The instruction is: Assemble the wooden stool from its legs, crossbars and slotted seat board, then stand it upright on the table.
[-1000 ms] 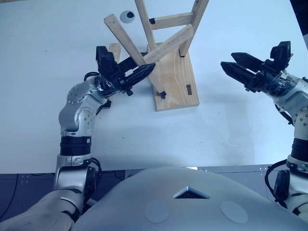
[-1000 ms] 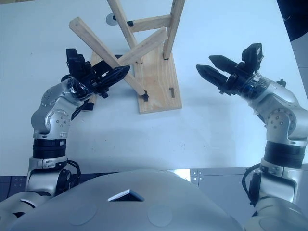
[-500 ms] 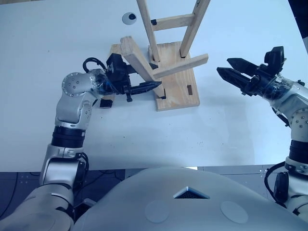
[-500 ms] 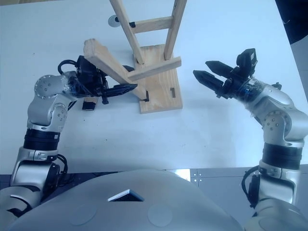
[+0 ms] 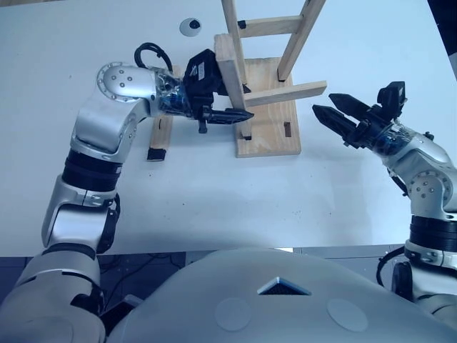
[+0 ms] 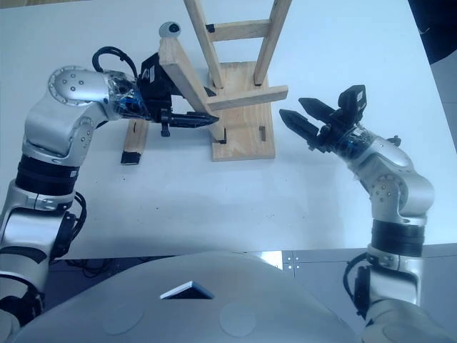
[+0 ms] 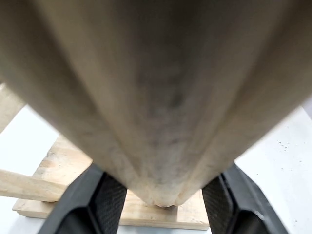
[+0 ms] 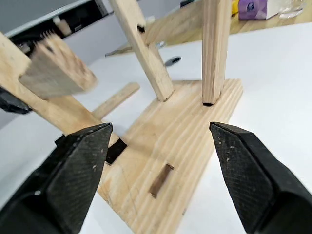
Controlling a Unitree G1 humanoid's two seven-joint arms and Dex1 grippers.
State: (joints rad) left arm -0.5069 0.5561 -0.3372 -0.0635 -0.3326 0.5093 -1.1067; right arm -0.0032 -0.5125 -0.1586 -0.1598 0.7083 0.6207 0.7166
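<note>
The left end effector [image 5: 232, 114] is clenched on a wooden leg [image 5: 230, 75]. Its two black fingers [image 7: 105, 202] press on both sides of the wood. This leg stands almost straight up, left of the middle in the upper part of the head view. Its low end is down at the front left corner of the seat board [image 5: 275, 139]. I cannot tell if it sits in the slot there. A crossbar [image 5: 285, 93] sticks out of the leg and points to the right, over the board.

The right end effector [image 5: 330, 108] is released, with its fingers [image 8: 73, 170] spread wide and nothing between them. It hangs at the right of the frame, just beside the free end of the crossbar and not touching it.

The seat board lies flat on the white bench [image 5: 214, 200], in the upper middle of the frame. Two more legs [image 5: 300, 36] stand in its far slots, joined by a short bar [image 5: 271, 26].

A loose wooden piece [image 5: 158, 136] lies on the bench left of the board. A small round thing [image 5: 190, 26] sits at the upper left.
</note>
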